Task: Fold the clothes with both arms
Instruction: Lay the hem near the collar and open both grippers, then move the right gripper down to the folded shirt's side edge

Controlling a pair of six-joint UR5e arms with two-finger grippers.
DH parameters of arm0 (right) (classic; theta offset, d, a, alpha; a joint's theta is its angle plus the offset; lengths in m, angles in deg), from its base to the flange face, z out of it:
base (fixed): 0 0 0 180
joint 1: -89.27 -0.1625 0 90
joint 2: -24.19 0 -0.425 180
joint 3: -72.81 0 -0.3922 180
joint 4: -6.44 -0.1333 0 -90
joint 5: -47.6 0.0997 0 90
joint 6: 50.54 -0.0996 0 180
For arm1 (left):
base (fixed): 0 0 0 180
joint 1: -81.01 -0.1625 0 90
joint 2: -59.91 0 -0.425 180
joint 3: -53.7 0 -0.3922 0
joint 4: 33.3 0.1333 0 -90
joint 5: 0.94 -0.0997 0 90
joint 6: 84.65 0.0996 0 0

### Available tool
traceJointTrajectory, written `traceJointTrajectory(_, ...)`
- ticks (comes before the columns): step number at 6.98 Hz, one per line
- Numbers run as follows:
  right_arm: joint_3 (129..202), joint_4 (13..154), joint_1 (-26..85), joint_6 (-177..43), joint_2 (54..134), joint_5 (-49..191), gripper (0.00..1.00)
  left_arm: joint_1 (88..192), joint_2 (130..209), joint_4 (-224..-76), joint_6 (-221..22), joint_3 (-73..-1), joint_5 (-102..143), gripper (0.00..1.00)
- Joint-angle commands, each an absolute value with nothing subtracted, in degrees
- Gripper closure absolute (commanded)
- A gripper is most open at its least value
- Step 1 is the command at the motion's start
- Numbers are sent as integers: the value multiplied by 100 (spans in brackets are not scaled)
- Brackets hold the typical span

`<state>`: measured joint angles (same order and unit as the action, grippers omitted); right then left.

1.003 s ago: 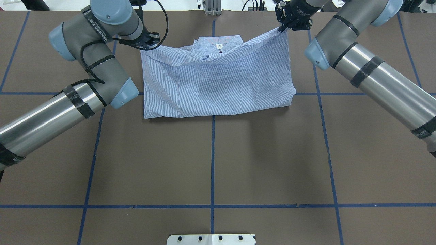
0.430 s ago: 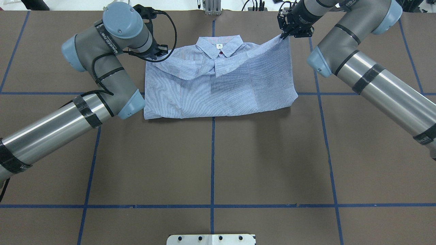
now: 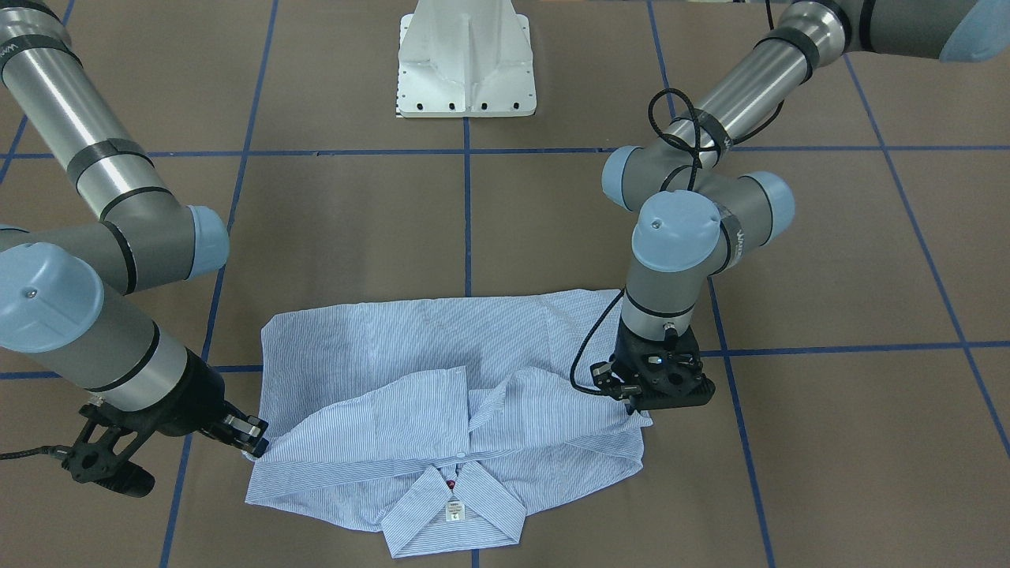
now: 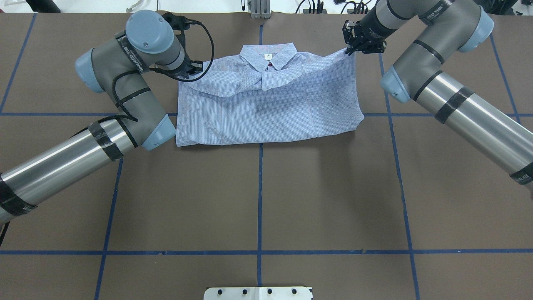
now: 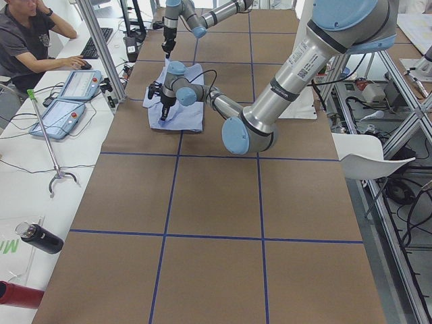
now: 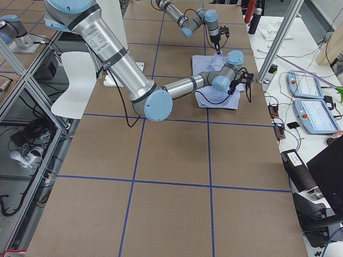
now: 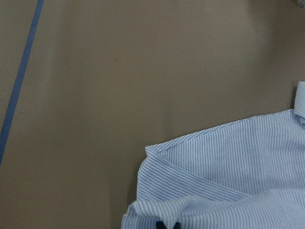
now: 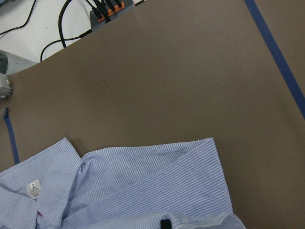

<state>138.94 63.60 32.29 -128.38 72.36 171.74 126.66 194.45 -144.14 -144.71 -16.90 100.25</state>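
I have the striped button-up shirt (image 4: 266,104) lying folded at the 12 o'clock end of the brown desk (image 4: 333,187). It straddles the middle blue tape line (image 4: 260,187) and is well apart from the white pedestal base (image 3: 465,71). In the overhead view its collar (image 4: 268,51) sits at the shirt's 12 o'clock edge. The small white neck label (image 4: 267,56) shows inside the collar, with a dark red button (image 4: 270,65) just below the label. The shirt's 6 o'clock edge lies flat on the desk.

The left hand (image 3: 634,404) points down at a slant at the shirt's 10 o'clock corner and is closed on the shoulder fold. Its wrist camera shows two dark fingertips (image 7: 167,225) tight together with striped cloth bunched round them.

The right hand (image 4: 348,51) is at the 2 o'clock corner, pinching the cloth there. That corner rises in a small peak to the fingers and is off the desk. The right wrist camera shows one dark fingertip (image 8: 165,223) sunk in the fabric.

The two upper flaps drape inward and meet just below the collar.

In the view from the robot's left end, a person (image 5: 30,34) sits at 10 o'clock, beside the desk.
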Motion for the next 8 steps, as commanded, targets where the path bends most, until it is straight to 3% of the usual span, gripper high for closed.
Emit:
traceJointTrajectory(1,13908,6357,3267,-12762,7244,17187,0,12784,19447,-14413,-14442,-1688,10022,0)
traceJointTrajectory(3,14091,6339,3249,-12621,7418,17232,0,13030,19473,-14369,-14214,-1688,10031,0)
traceJointTrajectory(8,15866,6366,4022,-12718,8973,17197,0,13075,19456,-14237,-14195,-1855,10066,0)
